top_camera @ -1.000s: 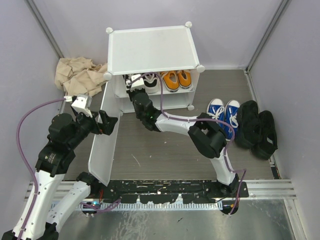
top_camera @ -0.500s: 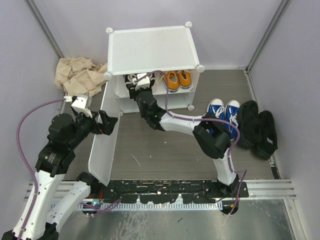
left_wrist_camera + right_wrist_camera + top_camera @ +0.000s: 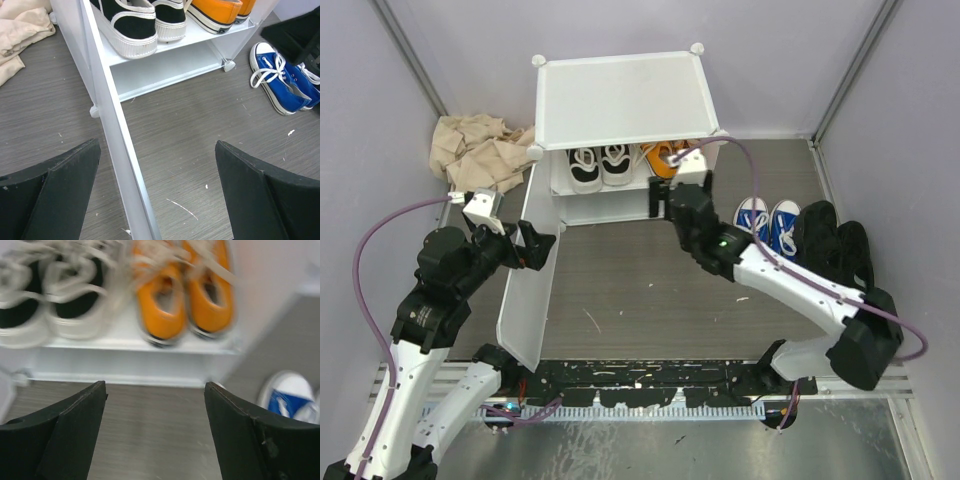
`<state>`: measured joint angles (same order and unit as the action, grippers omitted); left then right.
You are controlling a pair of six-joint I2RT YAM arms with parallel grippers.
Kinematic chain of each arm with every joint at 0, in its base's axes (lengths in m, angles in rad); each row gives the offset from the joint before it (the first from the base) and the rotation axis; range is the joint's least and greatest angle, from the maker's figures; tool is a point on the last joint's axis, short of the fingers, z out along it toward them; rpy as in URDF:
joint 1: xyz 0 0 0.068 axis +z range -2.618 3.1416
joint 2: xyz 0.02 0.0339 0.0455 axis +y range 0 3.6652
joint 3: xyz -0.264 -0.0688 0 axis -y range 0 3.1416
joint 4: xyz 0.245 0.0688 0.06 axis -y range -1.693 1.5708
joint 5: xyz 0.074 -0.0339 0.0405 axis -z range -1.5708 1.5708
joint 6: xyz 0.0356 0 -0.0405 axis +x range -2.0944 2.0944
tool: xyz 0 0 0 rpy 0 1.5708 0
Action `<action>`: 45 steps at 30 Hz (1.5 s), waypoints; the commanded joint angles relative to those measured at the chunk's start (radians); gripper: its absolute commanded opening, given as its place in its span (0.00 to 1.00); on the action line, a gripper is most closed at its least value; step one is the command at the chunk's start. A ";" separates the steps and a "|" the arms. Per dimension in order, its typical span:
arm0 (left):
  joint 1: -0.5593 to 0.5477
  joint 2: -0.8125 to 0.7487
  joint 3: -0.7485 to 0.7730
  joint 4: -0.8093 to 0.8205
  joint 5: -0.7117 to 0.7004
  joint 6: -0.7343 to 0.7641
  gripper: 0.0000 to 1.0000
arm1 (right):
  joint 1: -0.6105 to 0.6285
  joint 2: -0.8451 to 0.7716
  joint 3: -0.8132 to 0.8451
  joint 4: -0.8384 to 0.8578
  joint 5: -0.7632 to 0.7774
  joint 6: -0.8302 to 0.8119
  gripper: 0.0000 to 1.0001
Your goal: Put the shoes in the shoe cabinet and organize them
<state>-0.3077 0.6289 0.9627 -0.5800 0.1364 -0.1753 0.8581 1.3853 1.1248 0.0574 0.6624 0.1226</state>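
Pulled back from the shelf since half a second ago, the right gripper (image 3: 155, 387) now hangs in front of the cabinet (image 3: 620, 100) at the desk's (image 3: 620, 290) far edge, jaws wide and holding nothing. On the left the arm has not shifted: the left gripper (image 3: 156, 145) sits with jaws wide either side of the open door's (image 3: 525, 300) free edge, and no contact shows.

On the shelf (image 3: 200, 37) the white pair (image 3: 593, 165) stands beside the orange pair (image 3: 160, 315), heels outward. Towards the right edge the blue pair (image 3: 752, 215) and black pair (image 3: 835, 255) wait on the desk. A crumpled cloth (image 3: 475, 150) lies in the far-left corner.

Next up, by the look of it, is a blue shoe. A sound grasp would pinch the sidewall or heel collar, clear of the loose white laces, then carry it low and level so it slides under the shelf and into the lower bay, snug against one side wall to leave room for the rest. Meanwhile the left arm would do well to keep the door swung wide.

Cabinet panels are smooth, glossy white plastic with round corner knobs. Soft canvas forms the uppers, over firmer rubber soles and toe caps. Underfoot, grey wood grain with pale scuffs.
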 commanded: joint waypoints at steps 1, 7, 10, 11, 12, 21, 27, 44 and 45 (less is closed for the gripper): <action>0.001 0.007 -0.015 -0.014 0.028 -0.004 0.98 | -0.225 -0.144 -0.137 -0.347 -0.061 0.226 0.84; 0.001 0.006 -0.024 -0.007 0.042 -0.011 0.98 | -0.476 -0.189 -0.295 -0.386 -0.202 0.317 0.84; 0.001 0.005 -0.025 -0.014 0.045 -0.010 0.98 | -0.583 -0.155 -0.321 -0.364 -0.267 0.335 0.84; 0.002 0.003 -0.025 -0.015 0.042 -0.011 0.98 | -0.607 -0.143 -0.324 -0.362 -0.251 0.338 0.84; 0.002 0.000 -0.027 -0.014 0.040 -0.011 0.98 | -0.630 -0.133 -0.328 -0.361 -0.226 0.343 0.84; 0.002 0.013 -0.034 -0.004 0.040 -0.011 0.98 | -0.806 -0.110 -0.373 -0.335 -0.221 0.298 0.83; 0.001 0.019 -0.039 -0.003 0.042 -0.010 0.98 | -0.844 -0.040 -0.373 -0.288 -0.296 0.249 0.84; 0.002 0.011 -0.031 -0.015 0.042 -0.007 0.98 | -0.845 0.092 -0.391 -0.248 -0.511 0.283 0.59; 0.002 0.010 -0.031 -0.015 0.039 -0.007 0.98 | -0.844 0.086 -0.397 -0.246 -0.525 0.284 0.53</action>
<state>-0.3077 0.6308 0.9501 -0.5568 0.1730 -0.1947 0.0025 1.4601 0.7532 -0.2073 0.2577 0.3763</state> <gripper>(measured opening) 0.980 0.623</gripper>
